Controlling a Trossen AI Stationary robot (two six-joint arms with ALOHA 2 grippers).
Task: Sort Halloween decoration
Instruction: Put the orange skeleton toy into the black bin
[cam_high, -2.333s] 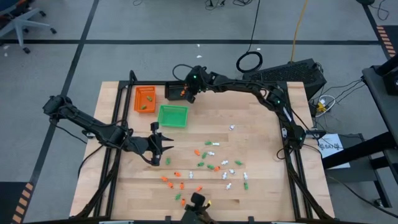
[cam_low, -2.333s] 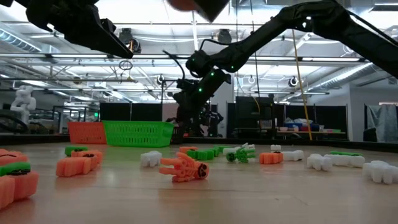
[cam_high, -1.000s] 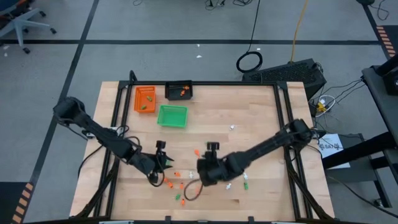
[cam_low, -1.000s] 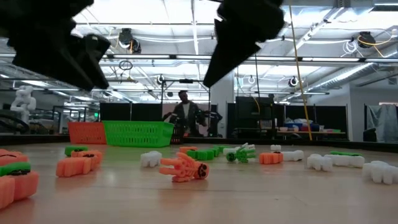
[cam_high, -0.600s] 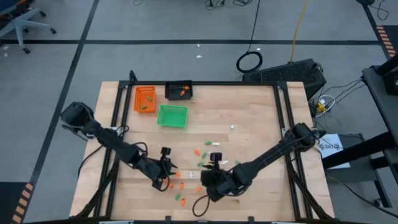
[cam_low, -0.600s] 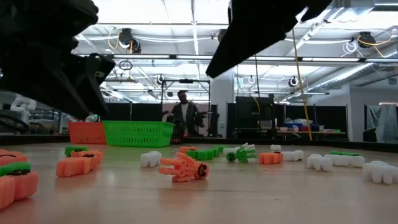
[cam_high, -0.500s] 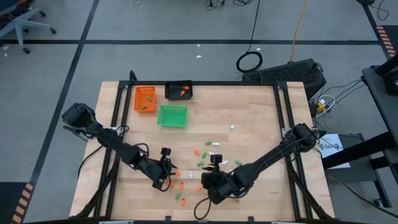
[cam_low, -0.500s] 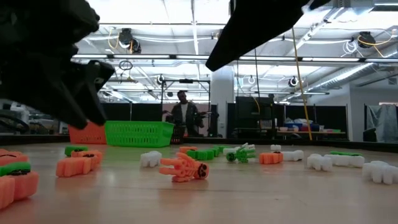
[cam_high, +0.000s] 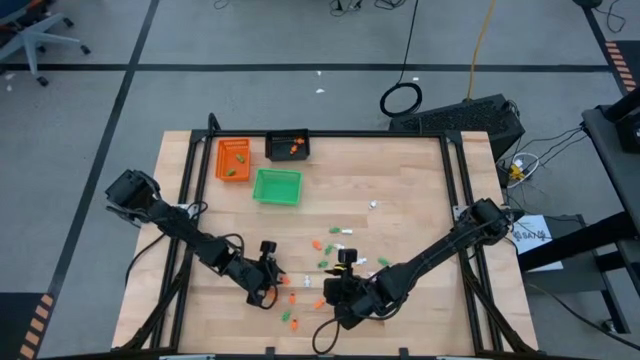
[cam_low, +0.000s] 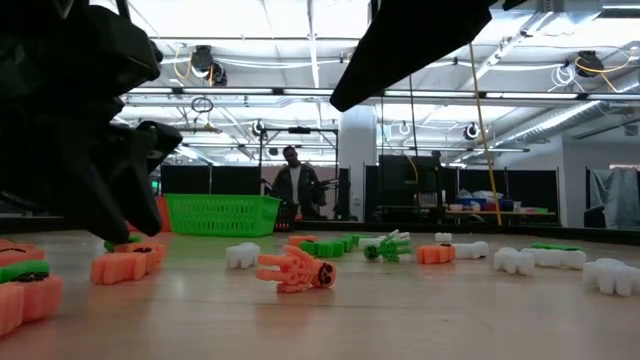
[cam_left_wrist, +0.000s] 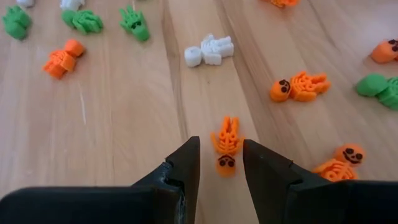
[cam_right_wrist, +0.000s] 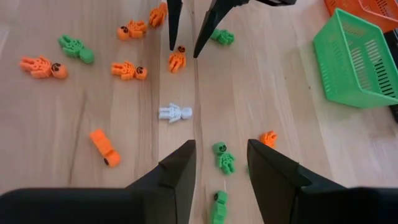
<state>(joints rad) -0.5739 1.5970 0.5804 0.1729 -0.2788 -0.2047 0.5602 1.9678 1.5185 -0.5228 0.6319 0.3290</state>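
The left claw (cam_left_wrist: 217, 163) is down at the worktop (cam_high: 420, 190) with its fingers spread, and a small orange skeleton (cam_left_wrist: 226, 145) lies flat between the tips — not pinched, a gap showing on either side. Close around it lie more of the Halloween decoration (cam_high: 340, 262): an orange figure (cam_left_wrist: 300, 86) and a white figure (cam_left_wrist: 210, 51) just ahead, green ones farther off, two orange pieces beside the finger.

The right claw (cam_right_wrist: 219, 158) hangs above the worktop near the front edge, fingers spread and holding nothing, facing the left claw across the scatter; a green skeleton (cam_right_wrist: 223, 157) lies between its tips in the wrist view, a white one (cam_right_wrist: 175, 112) beyond.

Well apart, at the far left of the worktop, stand the green tray (cam_high: 277, 187), the orange tray (cam_high: 233, 159) and the black tray (cam_high: 287, 146).
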